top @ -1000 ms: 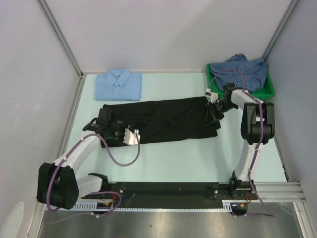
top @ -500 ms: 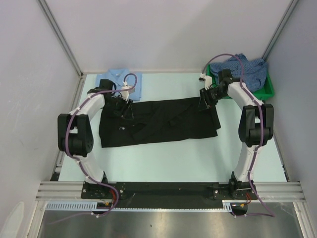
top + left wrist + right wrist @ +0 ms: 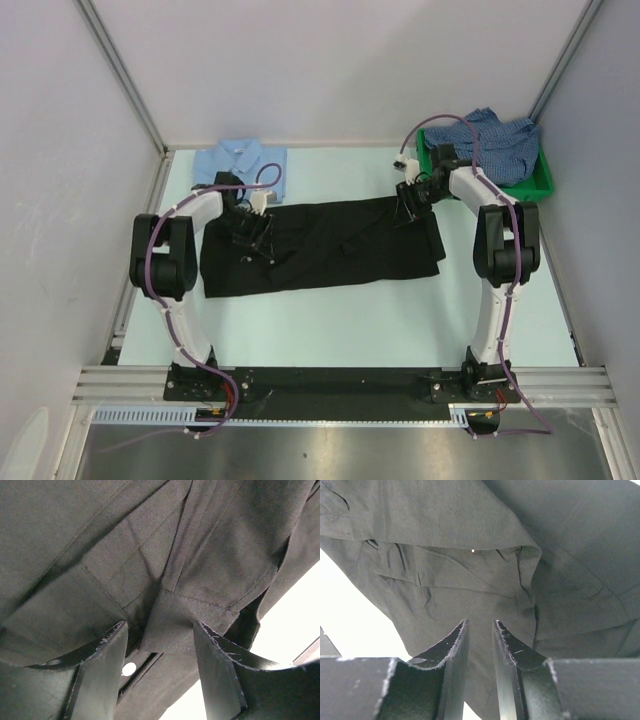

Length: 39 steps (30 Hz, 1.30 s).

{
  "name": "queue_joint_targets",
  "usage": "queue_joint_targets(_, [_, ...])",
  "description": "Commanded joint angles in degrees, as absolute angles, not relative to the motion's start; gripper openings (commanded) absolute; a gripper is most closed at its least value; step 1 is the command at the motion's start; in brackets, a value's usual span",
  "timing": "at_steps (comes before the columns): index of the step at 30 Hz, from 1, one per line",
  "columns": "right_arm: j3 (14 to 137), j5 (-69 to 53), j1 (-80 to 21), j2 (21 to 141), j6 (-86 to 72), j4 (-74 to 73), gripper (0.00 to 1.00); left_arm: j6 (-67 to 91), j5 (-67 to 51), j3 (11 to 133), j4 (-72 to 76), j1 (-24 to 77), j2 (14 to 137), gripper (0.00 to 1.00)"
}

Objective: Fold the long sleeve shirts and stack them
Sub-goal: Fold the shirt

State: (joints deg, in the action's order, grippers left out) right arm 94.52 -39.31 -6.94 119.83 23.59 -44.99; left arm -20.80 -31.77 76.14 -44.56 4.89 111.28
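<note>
Left gripper (image 3: 160, 630) swung onto black shirt (image 3: 330, 250), fold between jaws.

The black shirt (image 3: 320, 245) is plain, with a small pale button (image 3: 129, 669). The light blue shirt (image 3: 240, 170) is plain too. The checked shirt (image 3: 490, 135) has blue and white squares. The bin (image 3: 540, 187) is bright green. The table (image 3: 350, 320) is pale green.

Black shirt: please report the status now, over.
Left gripper open, low over black shirt. Right gripper barely open at its far edge. Shirt flat, not yet stacked. Nothing in the way.
</note>
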Motion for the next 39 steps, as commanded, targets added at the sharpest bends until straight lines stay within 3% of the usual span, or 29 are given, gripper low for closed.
queue_joint_targets(1, [94.75,-39.99,-7.73,120.06,22.68,-42.98,0.3,-19.95,-29.53,76.82,-45.09,5.71,111.36,0.61])
queue_joint_targets(4, [94.31,-39.11,-8.09,120.5,22.76,-42.63,0.29,-20.65,-30.58,76.91,-46.05,5.89,110.22,0.52])
queue_joint_targets(11, [93.08,-36.74,-8.17,122.26,22.06,-41.05,0.26,-21.53,-32.17,76.64,-46.76,5.89,104.77,0.14])
queue_joint_targets(14, [91.94,-35.78,-8.17,122.43,21.89,-39.64,0.25,-21.27,-31.56,76.9,-47.37,5.89,102.58,0.04])
queue_joint_targets(27, [89.56,-31.29,-8.17,122.7,19.69,-37.79,0.22,-30.22,-26.11,80.41,-57.21,1.68,96.68,0.0])
queue_joint_targets(39, [86.31,-34.71,-8.26,119.71,20.04,-38.14,0.21,-30.67,-19.43,92.27,-54.14,-1.67,111.17,0.0])
